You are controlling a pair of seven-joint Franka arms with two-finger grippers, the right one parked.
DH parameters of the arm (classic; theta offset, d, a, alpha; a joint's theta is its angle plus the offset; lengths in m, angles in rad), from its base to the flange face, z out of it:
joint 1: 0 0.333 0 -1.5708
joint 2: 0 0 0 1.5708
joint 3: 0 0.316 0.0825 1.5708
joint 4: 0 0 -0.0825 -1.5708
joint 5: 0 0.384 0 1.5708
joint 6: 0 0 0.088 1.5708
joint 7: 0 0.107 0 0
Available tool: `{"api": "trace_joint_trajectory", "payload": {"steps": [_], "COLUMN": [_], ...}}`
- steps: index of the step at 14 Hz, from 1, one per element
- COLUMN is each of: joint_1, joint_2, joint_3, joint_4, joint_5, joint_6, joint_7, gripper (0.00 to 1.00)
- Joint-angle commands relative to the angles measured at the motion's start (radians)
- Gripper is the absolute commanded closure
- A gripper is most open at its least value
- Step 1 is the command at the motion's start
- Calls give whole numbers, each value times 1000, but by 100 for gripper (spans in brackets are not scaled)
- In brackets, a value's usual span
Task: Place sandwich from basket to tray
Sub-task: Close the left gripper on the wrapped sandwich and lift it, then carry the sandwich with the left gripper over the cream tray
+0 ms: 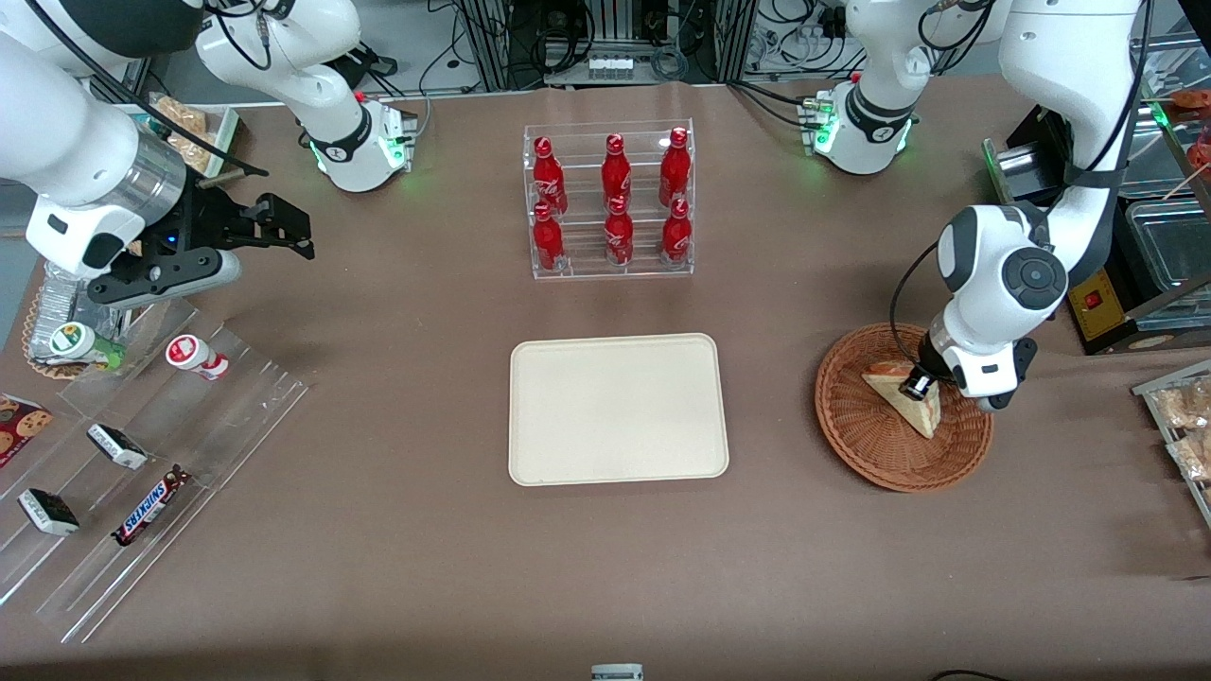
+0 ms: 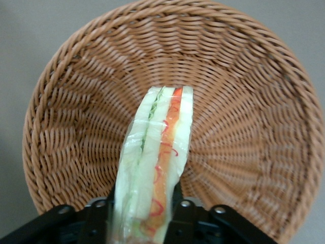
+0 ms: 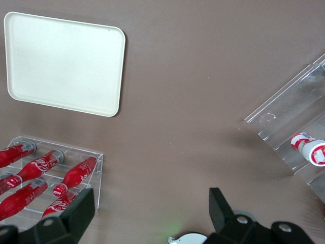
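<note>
The sandwich point(image 1: 925, 412), a pale bread wedge in clear wrap, lies in the round wicker basket point(image 1: 870, 449) toward the working arm's end of the table. My left gripper point(image 1: 918, 383) is down in the basket and shut on the sandwich. In the left wrist view the sandwich point(image 2: 157, 147) shows its green and red-orange filling edge, with a black finger pressed against each bread face, the gripper point(image 2: 144, 213) straddling it over the basket point(image 2: 244, 101) weave. The cream tray point(image 1: 615, 407) lies flat mid-table with nothing on it, and the tray point(image 3: 61, 63) also shows in the right wrist view.
A clear rack of red bottles point(image 1: 610, 203) stands farther from the front camera than the tray. Clear stepped racks with snacks point(image 1: 142, 463) sit toward the parked arm's end. Packaged baked goods point(image 1: 1183, 416) and a black box point(image 1: 1097, 303) lie near the basket, toward the table edge.
</note>
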Motion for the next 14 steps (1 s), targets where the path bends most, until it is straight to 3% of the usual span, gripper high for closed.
{"api": "trace_joint_trajectory", "payload": {"steps": [1,4,10,14], "joint_1": [-77,-222,-523,-643], "joint_2": [21,150,443,537], "joint_3": [-3,-3,0,4], "joint_4": [172,414,787,874], "joint_5": [-3,-10,2,41], "joint_6": [-179,-296,-289,-242], "joint_7": [3,23,-36,-40], "gripper": [98,97,96,96]}}
